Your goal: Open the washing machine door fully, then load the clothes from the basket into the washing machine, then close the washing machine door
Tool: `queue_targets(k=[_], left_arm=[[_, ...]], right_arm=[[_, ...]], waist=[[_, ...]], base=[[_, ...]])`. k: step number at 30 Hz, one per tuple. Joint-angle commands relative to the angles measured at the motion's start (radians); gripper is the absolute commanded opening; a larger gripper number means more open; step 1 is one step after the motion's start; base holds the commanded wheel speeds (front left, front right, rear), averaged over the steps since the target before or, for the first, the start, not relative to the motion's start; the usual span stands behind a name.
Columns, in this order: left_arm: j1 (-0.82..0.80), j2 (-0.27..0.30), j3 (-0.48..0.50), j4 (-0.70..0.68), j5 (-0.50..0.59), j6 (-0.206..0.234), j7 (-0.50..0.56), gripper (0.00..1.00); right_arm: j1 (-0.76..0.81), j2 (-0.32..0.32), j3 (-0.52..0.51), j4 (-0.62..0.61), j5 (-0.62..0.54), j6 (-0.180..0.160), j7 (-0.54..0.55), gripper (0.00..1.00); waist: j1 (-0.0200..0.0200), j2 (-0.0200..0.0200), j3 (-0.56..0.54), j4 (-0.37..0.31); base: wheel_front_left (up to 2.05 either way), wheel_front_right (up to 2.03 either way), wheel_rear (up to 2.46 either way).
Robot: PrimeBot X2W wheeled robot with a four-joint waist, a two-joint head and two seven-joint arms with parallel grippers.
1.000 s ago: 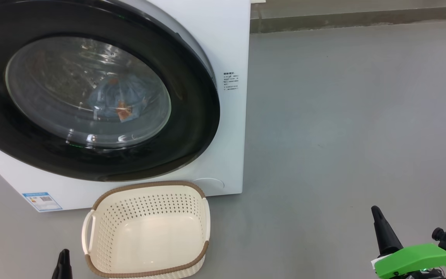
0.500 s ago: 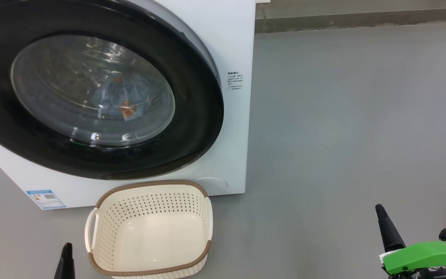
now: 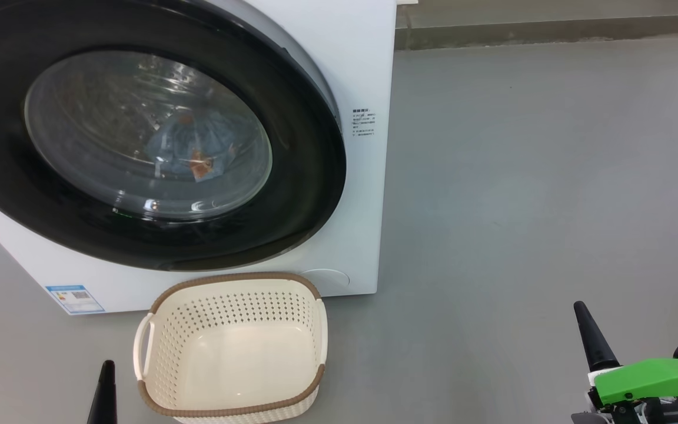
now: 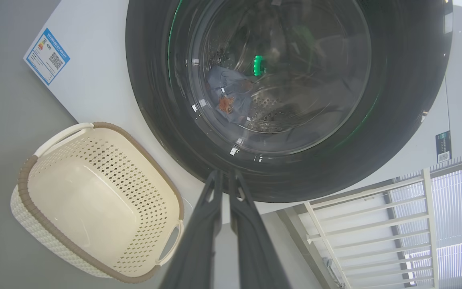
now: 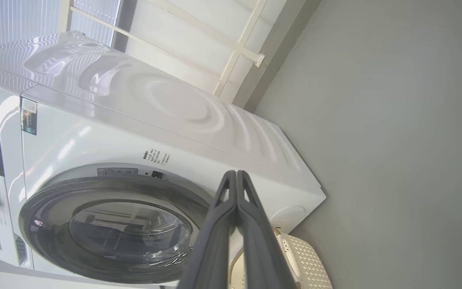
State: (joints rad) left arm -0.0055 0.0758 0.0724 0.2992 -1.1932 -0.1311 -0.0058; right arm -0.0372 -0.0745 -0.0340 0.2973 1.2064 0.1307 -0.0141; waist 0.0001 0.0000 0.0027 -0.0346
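Grey floor (image 3: 521, 176); big white front-loading washing machine (image 3: 368, 70), its large round black-rimmed glass door (image 3: 309, 176) shut.
Light blue printed clothes (image 3: 192, 147) lie in the steel drum (image 4: 279, 116) behind it; the small cream perforated plastic basket (image 3: 227, 281) stands empty just before the machine. Low down, left hand (image 4: 223, 174) and right hand (image 5: 236, 173) are pressed together, empty. Clothes look soft and light; the door's slick, stiff rim probably wants an edge grip.

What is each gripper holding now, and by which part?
Nothing is held. The left gripper and the right gripper are both shut on nothing, apart from the basket and the washing machine door.
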Motion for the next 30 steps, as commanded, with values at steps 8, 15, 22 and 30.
queue_targets(k=[8, 15, 22, 30], left_arm=[[-0.059, 0.003, 0.03, -0.036, -0.099, 0.0, 0.029, 0.0], [-0.069, -0.004, 0.032, -0.04, -0.171, 0.0, 0.049, 0.0], [-0.079, -0.01, 0.035, -0.044, -0.242, 0.0, 0.07, 0.0], [-0.089, -0.016, 0.038, -0.048, -0.313, 0.0, 0.09, 0.0]], right_arm=[[-0.049, -0.005, -0.006, -0.034, 0.107, 0.001, 0.027, 0.0], [-0.053, 0.0, -0.02, -0.039, 0.176, 0.001, 0.048, 0.0], [-0.058, 0.004, -0.034, -0.043, 0.245, 0.0, 0.068, 0.0], [-0.063, 0.009, -0.048, -0.047, 0.314, 0.0, 0.089, 0.0]], waist=[[-0.0001, 0.0, 0.0, 0.007], [-0.0001, 0.0, 0.0, 0.014], [-0.0001, 0.0, 0.0, 0.02], [-0.0001, 0.0, 0.0, 0.026]], base=[[0.0, 0.0, 0.0], [0.0, 0.0, 0.0], [0.0, 0.0, 0.0], [0.0, 0.0, 0.0]])
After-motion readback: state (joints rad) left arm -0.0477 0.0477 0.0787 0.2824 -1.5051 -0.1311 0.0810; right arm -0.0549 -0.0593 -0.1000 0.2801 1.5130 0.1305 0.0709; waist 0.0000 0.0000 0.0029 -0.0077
